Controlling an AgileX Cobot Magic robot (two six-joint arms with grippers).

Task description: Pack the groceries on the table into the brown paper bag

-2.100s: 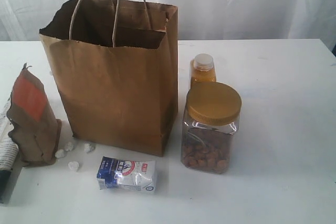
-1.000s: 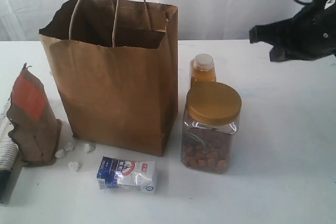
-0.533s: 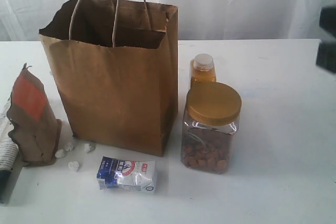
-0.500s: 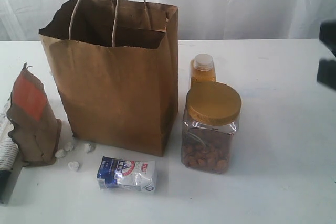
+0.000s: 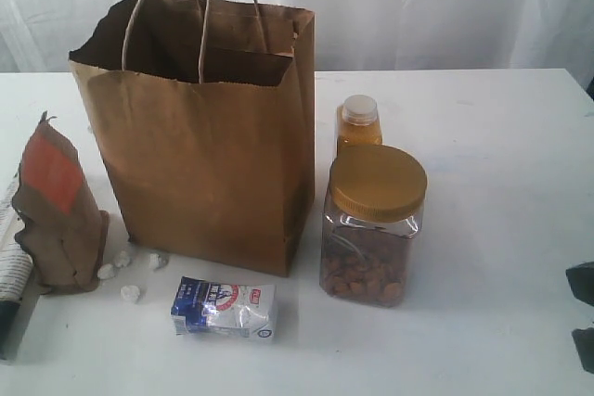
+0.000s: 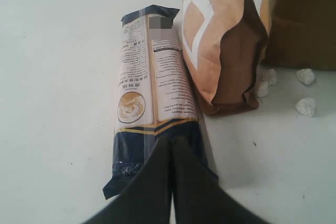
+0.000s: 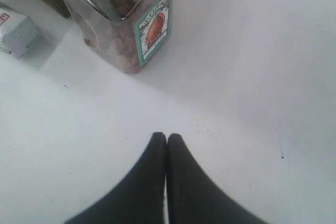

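Groceries sit around the brown paper bag point(image 5: 204, 136), which stands upright and open on the table point(image 5: 492, 136). In the exterior view the jar point(image 5: 371, 229) and orange bottle point(image 5: 359, 122) are on its right, the packet point(image 5: 225, 308) in front, and the white lumps point(image 5: 125, 271) and pouch point(image 5: 56, 210) on its left. The long package point(image 6: 152, 103) lies beside the pouch. The left gripper point(image 6: 172, 142), fingers pressed together, is over that package's dark end. The right gripper point(image 7: 166, 139), fingers also together and holding nothing, is above bare table near the jar.
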